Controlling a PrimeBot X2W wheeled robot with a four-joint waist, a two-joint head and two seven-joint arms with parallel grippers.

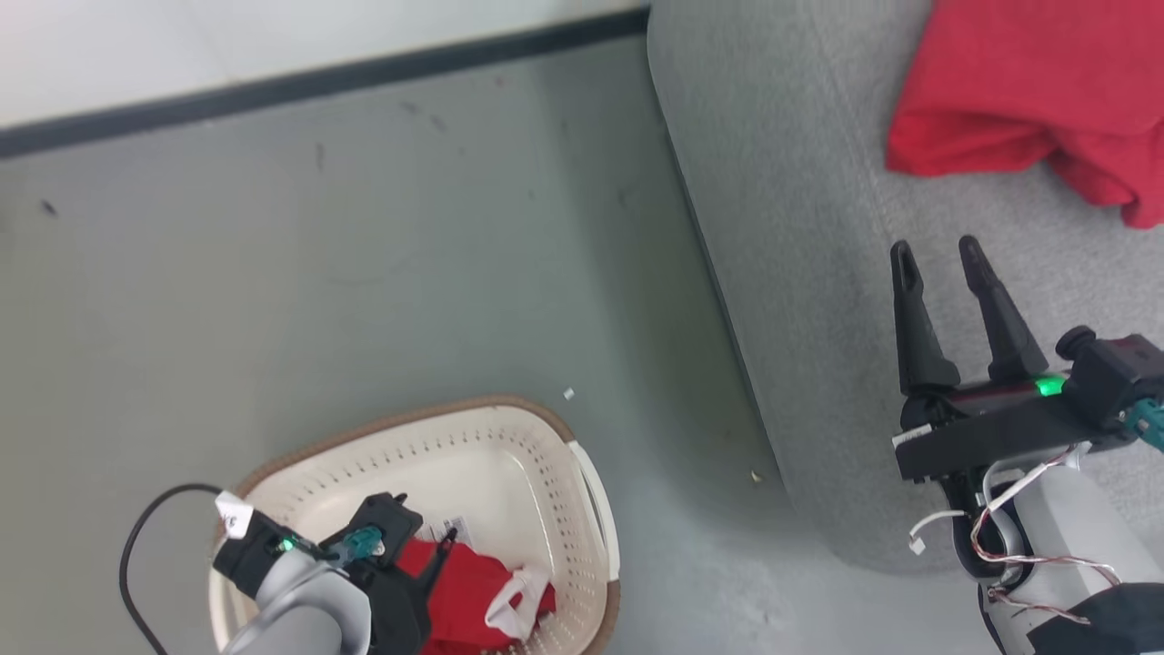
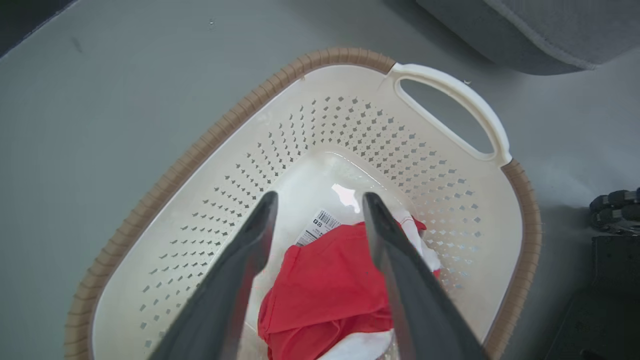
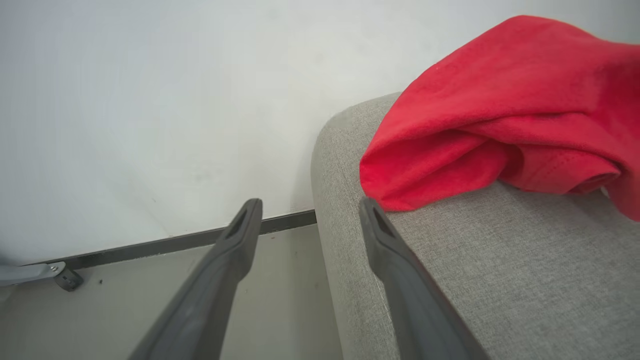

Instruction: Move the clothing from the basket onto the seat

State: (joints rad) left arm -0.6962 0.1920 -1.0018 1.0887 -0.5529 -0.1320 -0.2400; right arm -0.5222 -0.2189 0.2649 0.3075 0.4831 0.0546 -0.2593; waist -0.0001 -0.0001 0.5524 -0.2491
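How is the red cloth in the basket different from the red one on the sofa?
The red cloth in the basket lies in the cream basket on the floor; the red cloth on the seat lies up on the grey seat. The basket one shows white trim; the seat one looks plain red. Both are bright red, soft and crumpled.

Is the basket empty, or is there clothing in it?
Not empty. A crumpled red garment with white trim lies on the floor of the basket, under the open left gripper.
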